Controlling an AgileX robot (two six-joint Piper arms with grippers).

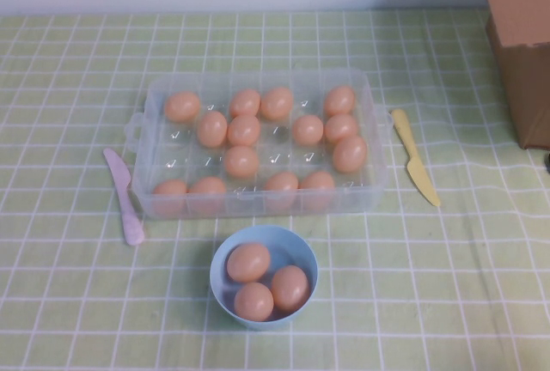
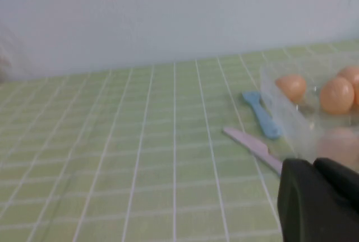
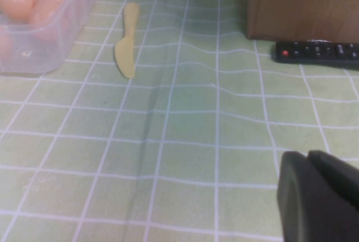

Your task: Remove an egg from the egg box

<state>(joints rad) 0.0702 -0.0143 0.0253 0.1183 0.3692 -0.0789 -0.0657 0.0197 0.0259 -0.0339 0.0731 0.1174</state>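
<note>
A clear plastic egg box (image 1: 375, 143) stands at the table's middle and holds several brown eggs (image 1: 243, 130). A blue bowl (image 1: 308, 261) in front of it holds three eggs (image 1: 248, 261). Neither arm shows in the high view. In the left wrist view my left gripper (image 2: 314, 166) is shut and empty, low over the cloth, left of the box (image 2: 283, 113) and its eggs (image 2: 336, 94). In the right wrist view my right gripper (image 3: 307, 155) is shut and empty, to the right of the box (image 3: 53, 32).
A pink plastic knife (image 1: 125, 197) lies left of the box and a yellow one (image 1: 414, 156) right of it. A small blue utensil (image 2: 263, 120) lies by the box's left end. A cardboard box (image 1: 524, 45) stands at the far right, with a black remote (image 3: 317, 51) beside it.
</note>
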